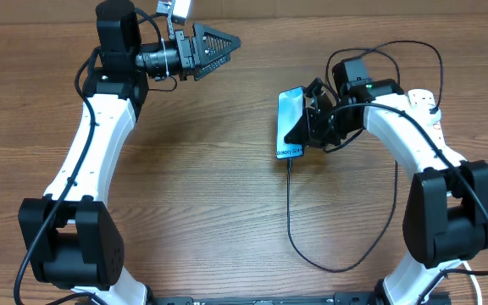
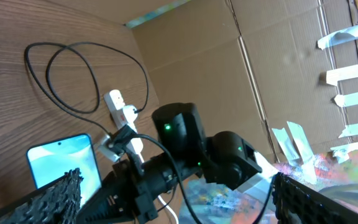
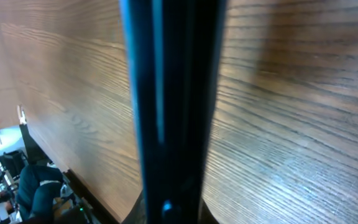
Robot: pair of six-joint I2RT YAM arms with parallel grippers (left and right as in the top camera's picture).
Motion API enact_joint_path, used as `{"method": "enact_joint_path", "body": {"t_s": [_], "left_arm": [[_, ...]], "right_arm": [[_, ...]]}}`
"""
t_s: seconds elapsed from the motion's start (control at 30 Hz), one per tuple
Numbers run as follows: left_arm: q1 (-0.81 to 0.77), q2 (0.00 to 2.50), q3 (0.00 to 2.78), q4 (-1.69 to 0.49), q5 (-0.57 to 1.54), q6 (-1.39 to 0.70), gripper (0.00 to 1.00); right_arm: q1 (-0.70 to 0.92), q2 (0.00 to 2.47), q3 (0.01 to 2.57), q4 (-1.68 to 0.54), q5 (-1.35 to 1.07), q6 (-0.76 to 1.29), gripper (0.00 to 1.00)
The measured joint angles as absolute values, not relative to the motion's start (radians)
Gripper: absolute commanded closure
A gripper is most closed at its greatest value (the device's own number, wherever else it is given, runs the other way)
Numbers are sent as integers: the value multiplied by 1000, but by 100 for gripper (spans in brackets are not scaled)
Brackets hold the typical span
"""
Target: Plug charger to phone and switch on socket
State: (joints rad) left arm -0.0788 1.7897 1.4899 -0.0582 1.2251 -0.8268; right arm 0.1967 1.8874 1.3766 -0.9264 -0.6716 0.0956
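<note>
Soft, even light from above keeps the table [image 1: 210, 169] bright, with only faint shadows. The screen of the phone [image 1: 290, 119] glows pale blue. In the right wrist view the phone is a dark, blurred band, while the wood grain beside it is sharp. Cardboard [image 2: 278, 56] behind the phone in the left wrist view looks slightly soft.
</note>
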Motion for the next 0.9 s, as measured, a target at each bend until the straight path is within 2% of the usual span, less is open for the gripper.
{"method": "enact_joint_path", "body": {"t_s": [0.33, 0.9], "left_arm": [[-79, 1790, 1490, -58, 1225, -827, 0], [-79, 1790, 1490, -58, 1225, -827, 0]], "right_arm": [[197, 1907, 1254, -824, -672, 107, 96], [199, 2018, 1253, -803, -673, 113, 94]]}}
